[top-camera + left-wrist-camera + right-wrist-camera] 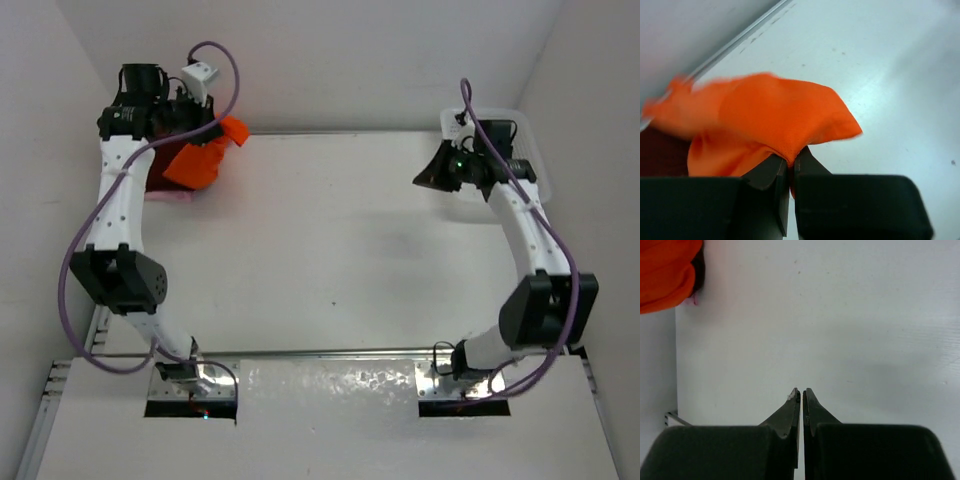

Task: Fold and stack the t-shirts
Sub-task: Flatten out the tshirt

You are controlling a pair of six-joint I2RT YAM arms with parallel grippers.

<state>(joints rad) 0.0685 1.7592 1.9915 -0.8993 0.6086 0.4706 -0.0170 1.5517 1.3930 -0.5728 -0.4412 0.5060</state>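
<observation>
White table [350, 230]: at its far left corner the left gripper [792, 164] pinches the orange t-shirt [775, 115] over the maroon t-shirt [660, 157], probably best laid flat and square before release; the right gripper [802, 392] is pressed together, empty.

Orange t-shirt [780, 115]: matt woven cloth, softly creased. Table [330, 250]: smooth white surface, faint sheen. Right gripper [801, 390]: matt black plastic fingers. Strip [340, 380] at table's near edge: glossy reflective metal.
</observation>
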